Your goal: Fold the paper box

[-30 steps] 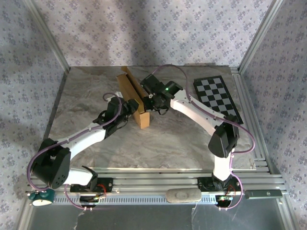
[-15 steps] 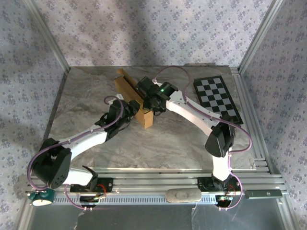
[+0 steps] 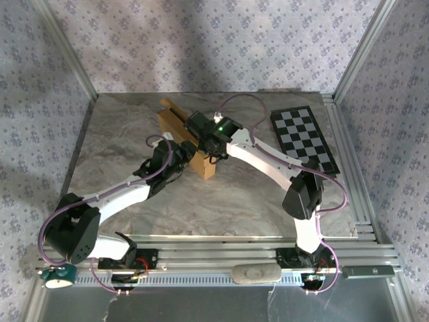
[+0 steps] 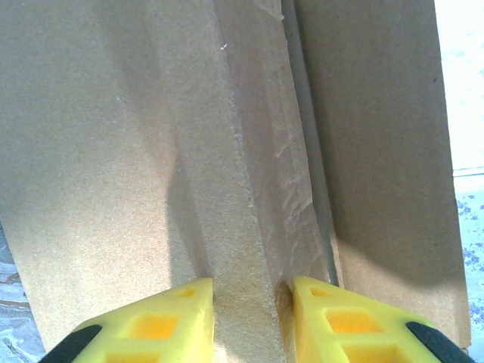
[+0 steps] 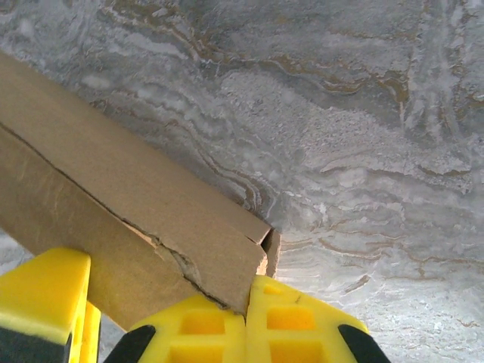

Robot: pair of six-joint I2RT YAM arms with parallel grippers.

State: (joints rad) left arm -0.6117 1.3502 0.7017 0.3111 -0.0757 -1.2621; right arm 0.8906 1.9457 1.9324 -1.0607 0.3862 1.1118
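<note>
Between the jaws of the left gripper [image 4: 246,306], an upright wall of the paper box [image 4: 113,151] is clamped, one pad on either face. Just beside it, the right gripper [image 5: 246,306] has its jaws fully closed, their tips touching a box corner. The box stands on the tabletop [image 3: 228,194].

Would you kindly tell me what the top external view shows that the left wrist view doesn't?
Top external view: the checkerboard, most of the marble table, and the right gripper, shut at the paper box. Left wrist view: close detail of a folded cardboard wall pinched between yellow fingers. Shared: the paper box and the left gripper holding it.
</note>
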